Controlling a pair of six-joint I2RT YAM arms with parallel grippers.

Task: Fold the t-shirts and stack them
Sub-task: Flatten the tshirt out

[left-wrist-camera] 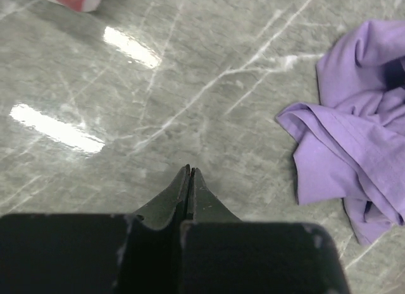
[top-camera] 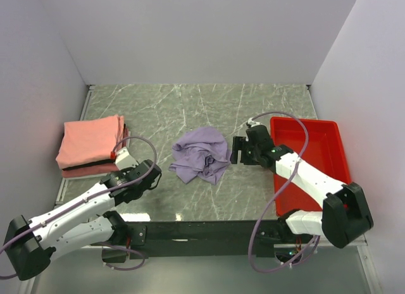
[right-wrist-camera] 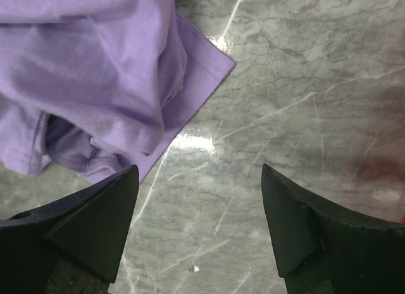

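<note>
- Middle left of the overhead view: folded salmon-pink t-shirts, stacked on the table.
- Lower left of centre: left gripper, jaws pressed together, holding nothing.
- Centre: lavender t-shirt, crumpled.
- Just right of it: right gripper, jaws spread, empty.
- Right: red tray.

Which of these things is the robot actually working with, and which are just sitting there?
Part of the job:
- crumpled lavender t-shirt
- folded pink-and-red t-shirt stack

Just lying about:
- red plastic tray
</note>
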